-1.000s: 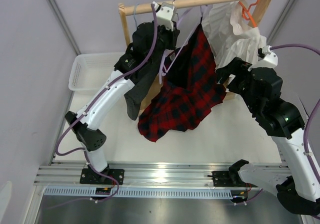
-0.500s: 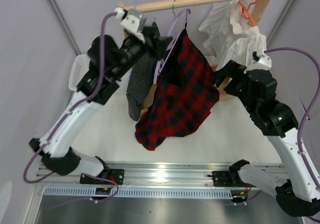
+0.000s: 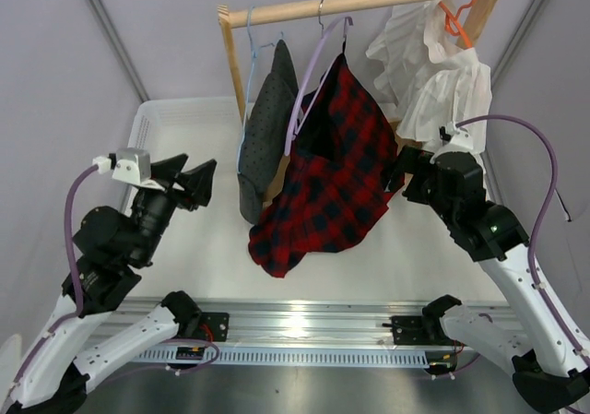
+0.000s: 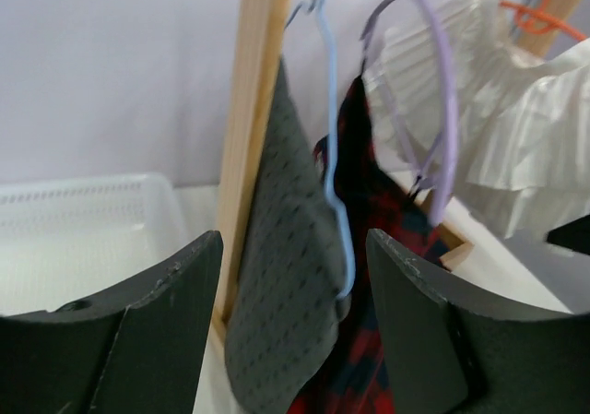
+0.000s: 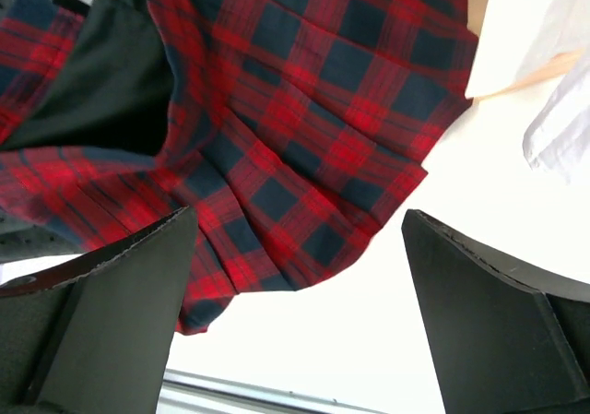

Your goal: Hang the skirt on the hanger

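Plaid skirt (image 3: 327,165) is shown hung on the lilac hanger (image 3: 309,82) beneath the wooden rail (image 3: 369,1). The left gripper (image 3: 189,174) has been withdrawn to the left, away from the rail, and the right gripper (image 5: 300,220) eased back, both spread wide and empty. Placement is judged complete.

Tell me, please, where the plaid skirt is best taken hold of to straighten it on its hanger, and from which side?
Probably the lower right edge of the skirt, approached from the right with the open right gripper. It hangs lopsided from the lilac hanger, and that edge hangs free, while the grey garment crowds its left side.
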Robot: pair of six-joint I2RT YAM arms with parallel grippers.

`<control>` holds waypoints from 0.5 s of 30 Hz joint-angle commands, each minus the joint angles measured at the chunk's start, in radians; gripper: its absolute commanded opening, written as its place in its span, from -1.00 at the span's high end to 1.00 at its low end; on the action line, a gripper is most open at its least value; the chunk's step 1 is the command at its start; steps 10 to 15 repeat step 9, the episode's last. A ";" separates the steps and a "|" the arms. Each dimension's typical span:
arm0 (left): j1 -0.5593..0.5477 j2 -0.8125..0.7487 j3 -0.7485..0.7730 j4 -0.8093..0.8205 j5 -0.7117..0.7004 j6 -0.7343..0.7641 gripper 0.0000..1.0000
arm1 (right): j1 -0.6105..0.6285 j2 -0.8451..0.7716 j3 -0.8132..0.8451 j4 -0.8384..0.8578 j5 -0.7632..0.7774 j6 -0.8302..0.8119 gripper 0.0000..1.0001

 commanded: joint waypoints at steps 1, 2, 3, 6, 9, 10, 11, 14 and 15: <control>0.002 -0.037 -0.097 -0.084 -0.093 -0.086 -0.38 | -0.005 -0.030 -0.025 0.039 -0.009 -0.018 -0.99; 0.002 -0.055 -0.115 -0.091 -0.092 -0.094 -0.39 | -0.005 -0.030 -0.032 0.045 -0.020 -0.016 -0.99; 0.002 -0.060 -0.131 -0.094 -0.093 -0.103 -0.39 | -0.005 -0.032 -0.039 0.047 -0.021 -0.015 -0.99; 0.002 -0.055 -0.160 -0.111 -0.089 -0.128 -0.39 | -0.005 -0.035 -0.045 0.060 -0.017 -0.015 -0.99; 0.000 -0.057 -0.175 -0.115 -0.075 -0.137 -0.39 | -0.005 -0.044 -0.042 0.065 -0.005 -0.012 -0.99; 0.000 -0.057 -0.175 -0.115 -0.075 -0.137 -0.39 | -0.005 -0.044 -0.042 0.065 -0.005 -0.012 -0.99; 0.000 -0.057 -0.175 -0.115 -0.075 -0.137 -0.39 | -0.005 -0.044 -0.042 0.065 -0.005 -0.012 -0.99; 0.000 -0.057 -0.175 -0.115 -0.075 -0.137 -0.39 | -0.005 -0.044 -0.042 0.065 -0.005 -0.012 -0.99; 0.000 -0.057 -0.175 -0.115 -0.075 -0.137 -0.39 | -0.005 -0.044 -0.042 0.065 -0.005 -0.012 -0.99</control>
